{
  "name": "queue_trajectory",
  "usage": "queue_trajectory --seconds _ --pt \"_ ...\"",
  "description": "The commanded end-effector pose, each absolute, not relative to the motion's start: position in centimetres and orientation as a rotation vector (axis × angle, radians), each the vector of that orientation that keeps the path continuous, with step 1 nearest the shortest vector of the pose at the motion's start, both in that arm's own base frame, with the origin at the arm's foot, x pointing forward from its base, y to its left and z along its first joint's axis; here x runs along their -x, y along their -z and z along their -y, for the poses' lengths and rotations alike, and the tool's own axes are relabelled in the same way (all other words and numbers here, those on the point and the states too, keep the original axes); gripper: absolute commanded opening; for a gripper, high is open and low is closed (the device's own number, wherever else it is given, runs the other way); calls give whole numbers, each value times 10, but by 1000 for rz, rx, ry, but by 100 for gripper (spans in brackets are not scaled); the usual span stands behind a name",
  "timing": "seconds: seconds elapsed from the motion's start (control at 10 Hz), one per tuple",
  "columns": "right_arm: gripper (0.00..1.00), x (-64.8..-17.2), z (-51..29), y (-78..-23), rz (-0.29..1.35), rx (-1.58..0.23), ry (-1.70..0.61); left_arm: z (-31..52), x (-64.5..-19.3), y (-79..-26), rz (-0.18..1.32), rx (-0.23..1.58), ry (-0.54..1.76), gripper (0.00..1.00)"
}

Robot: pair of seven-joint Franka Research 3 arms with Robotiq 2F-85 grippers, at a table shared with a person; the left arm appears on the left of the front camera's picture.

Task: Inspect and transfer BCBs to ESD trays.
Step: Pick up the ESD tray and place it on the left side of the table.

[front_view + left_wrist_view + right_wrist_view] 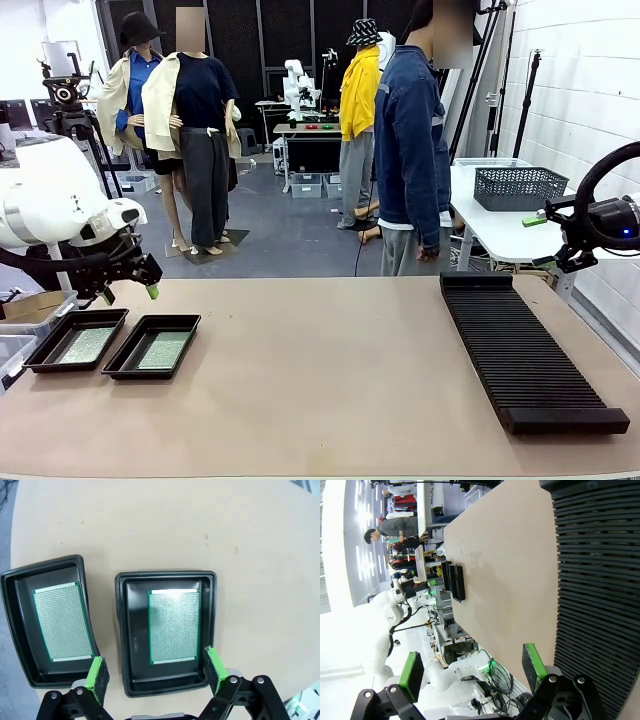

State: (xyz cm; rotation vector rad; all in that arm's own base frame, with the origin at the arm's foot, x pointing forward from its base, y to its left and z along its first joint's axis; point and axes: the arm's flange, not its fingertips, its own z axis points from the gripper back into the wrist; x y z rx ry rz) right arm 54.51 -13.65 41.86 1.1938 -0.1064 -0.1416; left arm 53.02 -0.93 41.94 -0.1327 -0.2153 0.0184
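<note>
Where the desk [330, 380] nears its left edge in the front view, two ESD trays side by side, close but apart: outer tray [77, 339] nearer the edge, inner tray [152, 346] just beside it toward the middle. Each holding one green BCB lying flat on the floor, black margin showing all round. From the left wrist view, same pair seen from above: outer tray [50, 620] angled, with its BCB [62, 621] tilted the same way; inner tray [167, 630] squarer to the camera, with its BCB [174, 626] straight and catching a bright glare at the far end. Long black ribbed rack [530, 350] on the right side of the desk, well apart from the trays; slots look bare as far as can be told. Dark mesh basket [518, 187] on a white table behind, contents not discernible.

Left tool [128, 293] hanging above the trays, clear of them; in its wrist view [155, 677] green pads spread wide, framing the near end of the inner tray, nothing between them. Right tool [545, 240] up beside the far end of the rack, off the desk; in its wrist view [472, 672] pads likewise wide apart, holding nothing, rack [597, 580] beyond them.
</note>
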Motion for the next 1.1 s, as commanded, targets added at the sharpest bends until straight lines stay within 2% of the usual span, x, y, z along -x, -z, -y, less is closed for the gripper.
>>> queue_trajectory --seconds 0.0,0.3,0.8,1.0 --pt "100 -547 137 -419 106 -1200 126 -9 -527 -441 198 221 -22 100" --pt "100 -547 137 -419 106 -1200 126 -41 -530 -465 164 338 -54 100" --pt "100 -547 137 -419 106 -1200 126 -114 -538 -487 64 745 -98 100" --pt "100 -547 137 -419 106 -1200 126 -139 -542 -484 60 850 -127 100"
